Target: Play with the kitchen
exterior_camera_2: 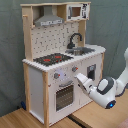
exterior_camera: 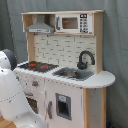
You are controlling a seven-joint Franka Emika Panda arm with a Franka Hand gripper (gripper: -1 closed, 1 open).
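The kitchen (exterior_camera_2: 62,60) stands upright on a wooden bench (exterior_camera_2: 30,120) before a grey curtain (exterior_camera_2: 10,55). In both exterior views it shows a black stovetop (exterior_camera: 37,65) with red burners, a black faucet (exterior_camera: 85,59) over the sink, a grey hood (exterior_camera_2: 49,20) and a microwave (exterior_camera: 74,23) on top. In the second exterior view the white arm (exterior_camera_2: 112,87) reaches in from the second exterior view's right, and its end effector (exterior_camera_2: 81,80) is in front of the panel, to the right of the windowed oven door (exterior_camera_2: 64,96), beside the knobs. Whether its fingers are spread or pressed together cannot be told.
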